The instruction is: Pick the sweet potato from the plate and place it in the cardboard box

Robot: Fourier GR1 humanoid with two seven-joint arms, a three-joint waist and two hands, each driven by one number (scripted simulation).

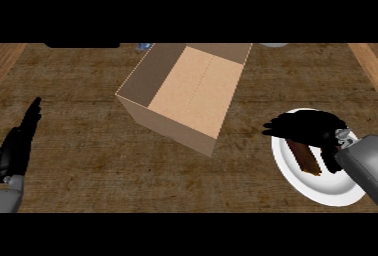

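A brown sweet potato (304, 156) lies on a white plate (319, 187) at the right of the counter. My right hand (306, 126) hangs over the plate's far part with its fingers curled down over the potato's far end, which it hides. An open cardboard box (193, 85) stands at the middle, left of the plate, and nothing shows inside it. At the left edge my left hand (21, 137) rests open, fingers pointing away from me.
The counter's top is dark brown wood with lighter wooden strips at the far left and right. A dark object (81, 45) and a small bluish thing (144, 46) show at the back edge, and a pale round object (273, 45) behind the box.
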